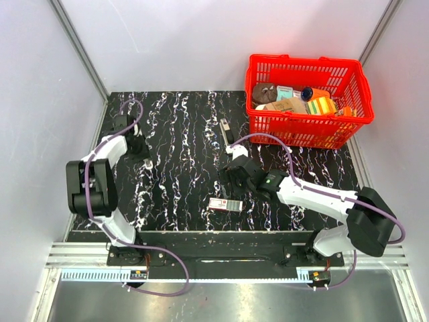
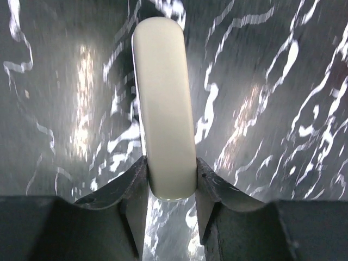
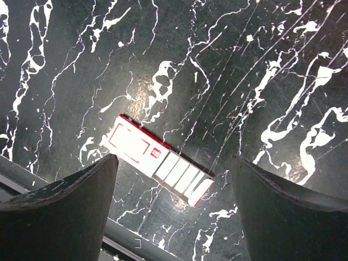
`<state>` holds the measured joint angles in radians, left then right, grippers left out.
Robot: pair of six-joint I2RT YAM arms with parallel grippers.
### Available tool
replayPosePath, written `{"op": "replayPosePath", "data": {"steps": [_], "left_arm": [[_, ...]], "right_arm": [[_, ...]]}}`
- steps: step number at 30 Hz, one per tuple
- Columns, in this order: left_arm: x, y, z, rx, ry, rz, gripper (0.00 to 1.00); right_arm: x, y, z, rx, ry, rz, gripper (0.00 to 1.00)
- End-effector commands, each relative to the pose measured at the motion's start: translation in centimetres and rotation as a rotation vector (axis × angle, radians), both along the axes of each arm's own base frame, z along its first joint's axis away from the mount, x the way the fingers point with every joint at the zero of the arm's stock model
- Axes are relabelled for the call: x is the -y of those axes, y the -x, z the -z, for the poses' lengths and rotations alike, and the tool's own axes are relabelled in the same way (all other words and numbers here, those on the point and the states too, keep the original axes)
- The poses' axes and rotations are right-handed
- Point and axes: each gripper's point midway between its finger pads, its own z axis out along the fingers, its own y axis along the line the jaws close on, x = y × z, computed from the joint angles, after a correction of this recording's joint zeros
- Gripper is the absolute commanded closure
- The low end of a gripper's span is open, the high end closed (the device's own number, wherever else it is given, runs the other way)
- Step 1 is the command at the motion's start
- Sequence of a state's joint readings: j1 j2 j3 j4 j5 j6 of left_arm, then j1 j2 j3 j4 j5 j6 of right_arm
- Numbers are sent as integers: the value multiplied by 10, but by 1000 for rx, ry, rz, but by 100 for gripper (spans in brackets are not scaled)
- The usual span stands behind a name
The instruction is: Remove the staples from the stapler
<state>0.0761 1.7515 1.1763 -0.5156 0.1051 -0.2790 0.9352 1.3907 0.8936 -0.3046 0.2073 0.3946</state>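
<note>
The stapler [image 1: 226, 130] lies flat on the tabletop [image 1: 174, 154] just left of the red basket [image 1: 305, 129], beside its near-left corner. Its long axis runs roughly alongside the basket's left wall, pointing away from the arm bases. My right pincer [image 1: 236, 176] is clearly the nearer one: it hangs on the base side of the basket's front wall, jaws apart, looking down on a red-and-white box [image 3: 159, 160], so the stapler lies beyond it. The left pincer [image 2: 171, 166], well to the left of the basket, is clamped on a cream bar [image 2: 163, 98] I cannot identify.
</note>
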Motion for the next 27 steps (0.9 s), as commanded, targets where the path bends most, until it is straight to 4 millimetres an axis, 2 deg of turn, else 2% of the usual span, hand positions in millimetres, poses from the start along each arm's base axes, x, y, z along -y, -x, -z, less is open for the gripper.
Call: {"op": "replayPosePath", "data": {"steps": [1, 6, 11, 12, 16, 17, 19, 22, 27], "left_arm": [[7, 45, -14, -11, -10, 128, 96], [12, 77, -4, -34, -50, 215, 89], [22, 81, 0, -38, -19, 265, 83], [26, 81, -1, -32, 0, 279, 78], [36, 81, -9, -9, 37, 317, 51], [37, 81, -13, -2, 39, 325, 44], [37, 79, -27, 29, 32, 342, 29], [33, 76, -55, 112, 0, 346, 3], [23, 77, -110, 273, -56, 366, 1]], "right_arm": [[-21, 1, -6, -10, -77, -9, 11], [-28, 0, 3, -41, -76, 3, 11], [-34, -4, 12, -64, -27, 32, 11], [-34, -7, 11, -65, -12, 42, 11], [-32, -12, 15, -84, 92, 85, 7], [-31, -14, 15, -81, 119, 95, 1], [-38, -22, 1, -46, 130, 118, 1], [-46, -41, -23, -2, 38, 303, 0], [-77, -42, -12, -44, 74, 85, 1]]}}
